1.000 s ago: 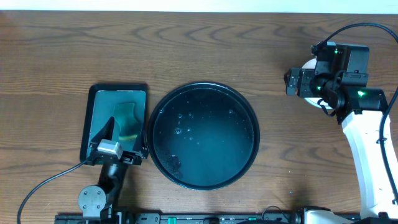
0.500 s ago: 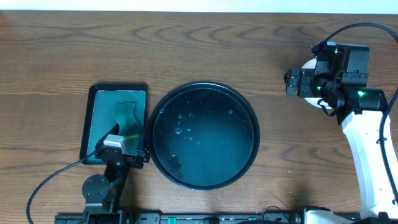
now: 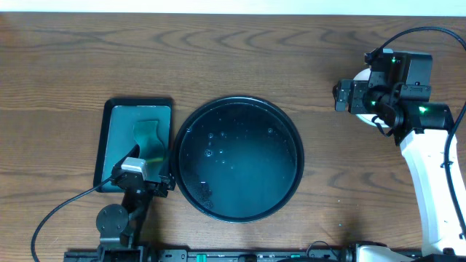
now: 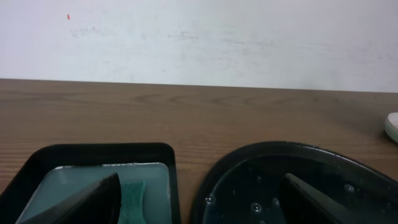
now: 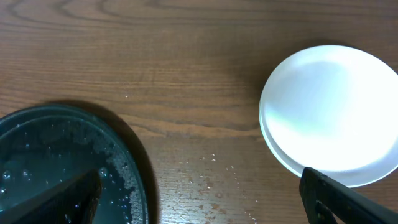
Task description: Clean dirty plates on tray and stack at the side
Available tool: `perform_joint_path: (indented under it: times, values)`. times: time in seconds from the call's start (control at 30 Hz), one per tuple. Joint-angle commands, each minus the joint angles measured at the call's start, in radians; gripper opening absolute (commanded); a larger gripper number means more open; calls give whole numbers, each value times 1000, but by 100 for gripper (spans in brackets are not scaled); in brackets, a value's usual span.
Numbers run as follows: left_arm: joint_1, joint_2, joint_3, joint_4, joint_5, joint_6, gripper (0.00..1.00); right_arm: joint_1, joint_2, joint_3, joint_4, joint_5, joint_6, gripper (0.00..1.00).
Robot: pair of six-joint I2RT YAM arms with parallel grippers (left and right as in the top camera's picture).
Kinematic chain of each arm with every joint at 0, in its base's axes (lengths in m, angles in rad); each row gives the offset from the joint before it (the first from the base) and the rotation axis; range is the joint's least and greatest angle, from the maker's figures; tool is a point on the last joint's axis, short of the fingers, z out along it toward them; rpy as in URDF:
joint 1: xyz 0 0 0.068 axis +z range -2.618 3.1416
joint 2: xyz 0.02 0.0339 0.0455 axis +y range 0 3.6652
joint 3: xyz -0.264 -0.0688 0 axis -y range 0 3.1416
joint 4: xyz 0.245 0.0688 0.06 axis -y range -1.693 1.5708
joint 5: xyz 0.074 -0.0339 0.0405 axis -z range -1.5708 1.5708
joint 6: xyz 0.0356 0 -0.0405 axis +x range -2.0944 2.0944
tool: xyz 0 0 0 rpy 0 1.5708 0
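The large round black tray [image 3: 240, 211] sits mid-table, wet with droplets and holding no plates. It also shows in the left wrist view [image 4: 261, 152] and the right wrist view [image 5: 134, 180]. The plates [image 5: 326, 112] lie stacked on the wood at the right, a white one on top with a pale green rim under it. In the overhead view the stack [image 3: 362, 76] is mostly hidden under my right arm. My right gripper [image 5: 205, 199] is open and empty, between tray and stack. My left gripper [image 4: 199, 205] is open and empty, raised above the front part of the rectangular tray.
A rectangular black tray [image 3: 109, 138] with a green sponge [image 3: 150, 138] stands left of the round tray. Water drops lie on the wood [image 5: 217, 165] between tray and plates. A white wall rises behind the table's far edge. A plate edge [image 4: 392, 126] shows far right.
My left gripper moved straight down a little, then held still. The right arm has not moved.
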Motion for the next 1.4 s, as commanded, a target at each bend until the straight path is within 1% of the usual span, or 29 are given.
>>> perform_joint_path:
  times: [0.0, 0.33, 0.57, 0.73, 0.93, 1.17, 1.37]
  values:
    - [-4, -6, -9, -48, 13, 6, 81, 6, 0, 12, -1, 2, -14, 99]
    - [-4, -6, -9, -49, 13, 6, 81, 20, -18, 9, -21, 1, -6, 99]
    - [-4, -6, -9, -49, 13, 6, 81, -10, -23, 10, -31, 2, -7, 99]
    - [-4, -6, -9, -49, 13, 6, 81, 18, -21, 10, -32, 2, -6, 99]
    - [-4, -6, -9, -49, 13, 6, 81, 16, -26, 10, -32, 2, -6, 99]
    - [-4, -6, -9, -49, 13, 6, 81, 20, -130, 9, -34, 2, -6, 99]
    - [-4, -6, -9, -49, 13, 6, 81, 19, -266, 5, -34, 2, -6, 99]
